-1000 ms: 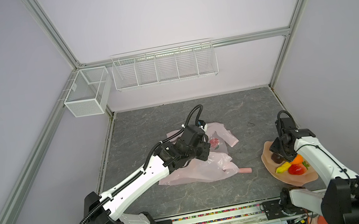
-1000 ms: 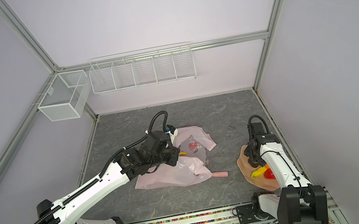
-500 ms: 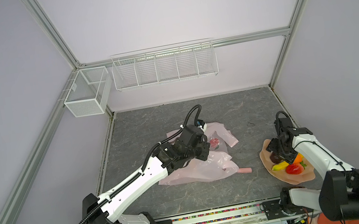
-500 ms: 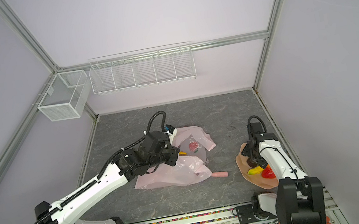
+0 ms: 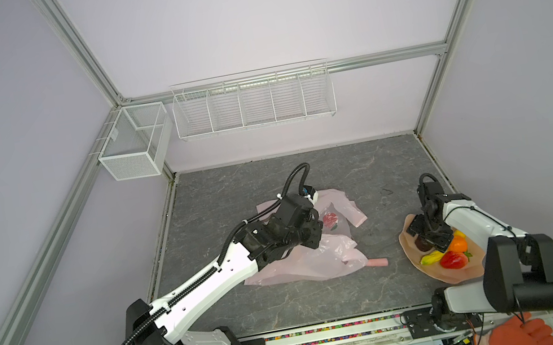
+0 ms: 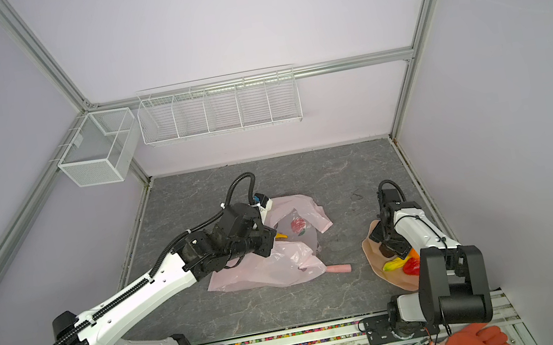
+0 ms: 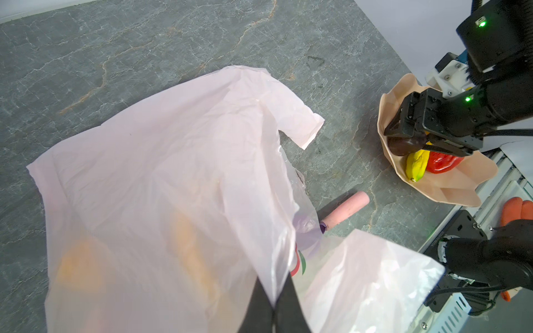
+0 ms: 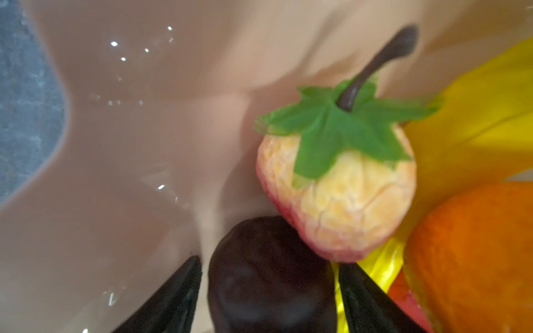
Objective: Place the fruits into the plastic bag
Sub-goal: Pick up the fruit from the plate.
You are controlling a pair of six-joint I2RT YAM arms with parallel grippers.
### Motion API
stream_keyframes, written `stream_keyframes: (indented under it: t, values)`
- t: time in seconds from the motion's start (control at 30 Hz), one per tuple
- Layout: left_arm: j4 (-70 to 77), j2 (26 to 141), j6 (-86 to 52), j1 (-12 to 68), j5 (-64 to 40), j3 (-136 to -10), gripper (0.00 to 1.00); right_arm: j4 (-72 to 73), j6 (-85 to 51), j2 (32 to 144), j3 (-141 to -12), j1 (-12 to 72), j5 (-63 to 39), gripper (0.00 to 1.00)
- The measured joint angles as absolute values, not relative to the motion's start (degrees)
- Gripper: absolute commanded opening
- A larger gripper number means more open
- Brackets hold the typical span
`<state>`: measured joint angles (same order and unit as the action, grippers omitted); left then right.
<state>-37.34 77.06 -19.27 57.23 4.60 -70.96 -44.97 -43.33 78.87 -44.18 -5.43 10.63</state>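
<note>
Grey marble tabletop (image 5: 269, 182), lilac walls (image 5: 241, 16). One handle (image 5: 354, 215) of bag (image 5: 313, 262) points toward plate (image 7: 461, 187); left gripper (image 7: 274, 291) pinches bag; right gripper (image 8: 269, 263) spread around dark fruit (image 8: 268, 288).

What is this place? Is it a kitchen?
Probably a robot test booth, not a kitchen: a white left arm and right arm mounted at a grey table, bare walls in a metal frame, and toy fruits on a plate.

The right gripper (image 8: 269, 263) straddles a glossy dark brown fruit (image 8: 268, 276), with a slim gap at each finger. Just past the fingertips a pale yellow-pink strawberry (image 8: 346, 207) touches it. A yellow banana (image 8: 476, 115) and an orange (image 8: 476, 253) lie outside one finger, all on the tan plate (image 8: 144, 129).
</note>
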Motion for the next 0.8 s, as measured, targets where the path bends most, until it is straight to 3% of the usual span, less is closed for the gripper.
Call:
stream_keyframes:
  t: [0.1, 0.27, 0.8]
  values:
    - [-37.36, 76.71, -19.27, 57.23, 4.62, -70.94, 0.00, -44.60, -43.46, 79.75, -44.18, -5.45, 10.44, 0.57]
    - [-37.39, 76.58, -19.27, 57.23, 4.64, -70.94, 0.00, -44.73, -43.22, 79.00, -44.18, -5.45, 10.20, 0.50]
    - [-37.54, 76.58, -19.27, 57.23, 4.62, -70.94, 0.00, -48.14, -41.23, 63.61, -46.85, -5.45, 3.73, 0.47]
